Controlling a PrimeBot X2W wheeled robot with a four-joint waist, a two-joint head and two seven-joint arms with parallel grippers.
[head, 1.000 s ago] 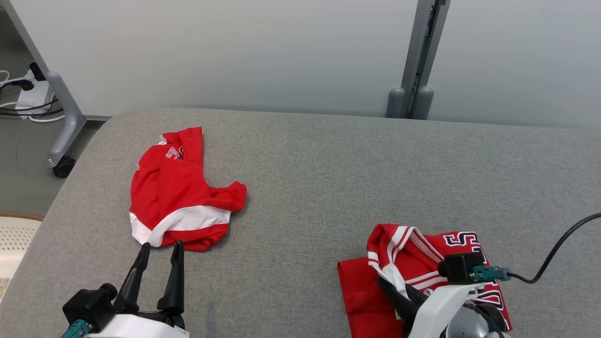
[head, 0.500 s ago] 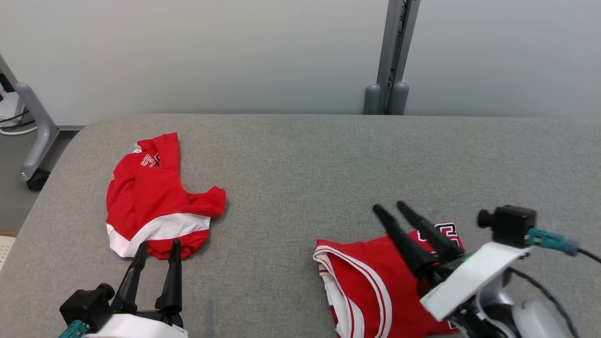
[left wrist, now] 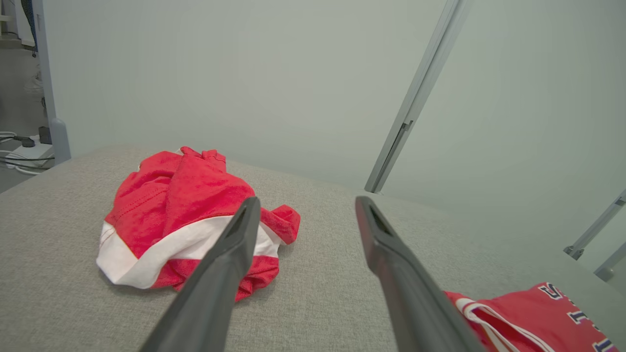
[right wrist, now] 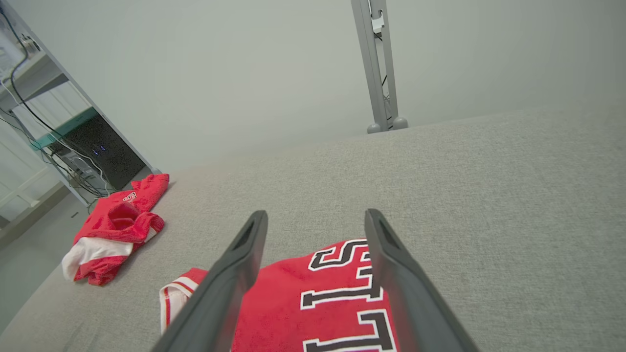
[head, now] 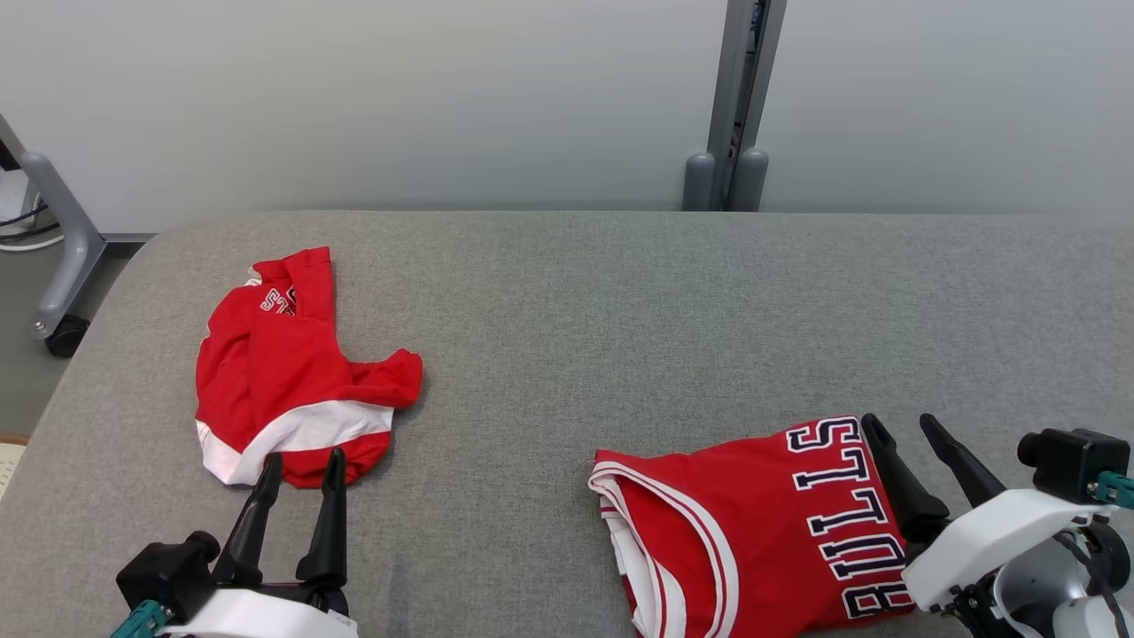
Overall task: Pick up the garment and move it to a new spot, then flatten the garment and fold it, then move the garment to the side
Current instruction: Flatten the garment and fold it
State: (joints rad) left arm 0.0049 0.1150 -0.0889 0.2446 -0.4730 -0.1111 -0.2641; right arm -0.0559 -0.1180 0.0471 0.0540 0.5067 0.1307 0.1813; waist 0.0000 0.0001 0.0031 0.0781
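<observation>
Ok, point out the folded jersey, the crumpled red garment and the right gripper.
folded jersey (head: 771, 518): head view, red field beside the lettering.
crumpled red garment (head: 292, 372): head view, red middle above the white band.
right gripper (head: 901, 425): head view, gap midway between its open fingertips.

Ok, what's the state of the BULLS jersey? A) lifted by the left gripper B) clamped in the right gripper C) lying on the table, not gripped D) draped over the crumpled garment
C: the jersey lies flat on the grey table, and the right gripper at its edge is open, gripping nothing.
</observation>
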